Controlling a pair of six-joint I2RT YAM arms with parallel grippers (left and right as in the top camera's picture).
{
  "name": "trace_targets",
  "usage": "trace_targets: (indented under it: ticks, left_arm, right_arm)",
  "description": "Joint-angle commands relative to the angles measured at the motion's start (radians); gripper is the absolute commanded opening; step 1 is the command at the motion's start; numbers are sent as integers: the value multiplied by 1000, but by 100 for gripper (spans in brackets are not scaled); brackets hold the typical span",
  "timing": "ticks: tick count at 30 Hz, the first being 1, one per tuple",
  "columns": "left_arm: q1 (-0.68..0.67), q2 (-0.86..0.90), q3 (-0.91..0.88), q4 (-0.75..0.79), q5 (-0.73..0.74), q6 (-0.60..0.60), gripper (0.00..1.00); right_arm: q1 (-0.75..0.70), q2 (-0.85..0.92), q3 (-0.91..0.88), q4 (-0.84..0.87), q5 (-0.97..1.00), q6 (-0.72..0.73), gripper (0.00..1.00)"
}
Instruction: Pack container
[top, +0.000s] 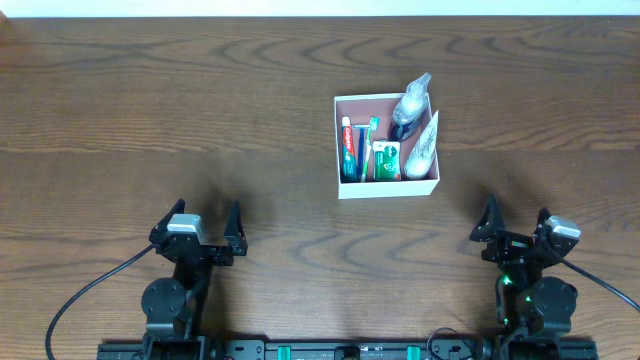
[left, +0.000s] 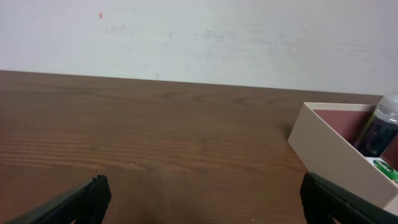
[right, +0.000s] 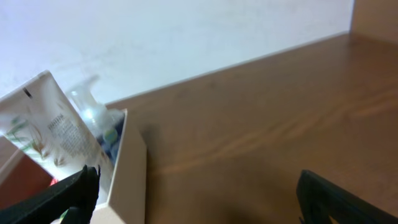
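Observation:
The container (top: 345, 191), a shallow square box with white walls and a pink inside, sits right of the table's middle. In it lie a toothpaste tube (top: 348, 147), a toothbrush (top: 366, 145), a small green packet (top: 386, 160), a white tube (top: 423, 147) and a clear bottle (top: 410, 105) that leans on the back rim. The box also shows in the left wrist view (left: 329, 152) and the right wrist view (right: 129, 180). My left gripper (top: 205, 222) is open and empty near the front left. My right gripper (top: 518, 222) is open and empty near the front right.
The brown wooden table (top: 150, 120) runs to a white wall at the back. Black cables trail from both grippers.

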Motion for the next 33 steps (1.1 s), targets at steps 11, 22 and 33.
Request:
trace_targets:
  ticks: [11, 22, 33]
  left_arm:
    - [6, -6, -14, -40, 3, 10, 98]
    - [6, -6, -14, -40, 3, 10, 98]
    - [6, -6, -14, -40, 3, 10, 98]
  right_arm:
    - [-11, -9, -51, 95, -12, -56, 99]
    - [-11, -9, -52, 71, -42, -120, 99]
    - [-12, -9, -51, 71, -41, -119, 99]
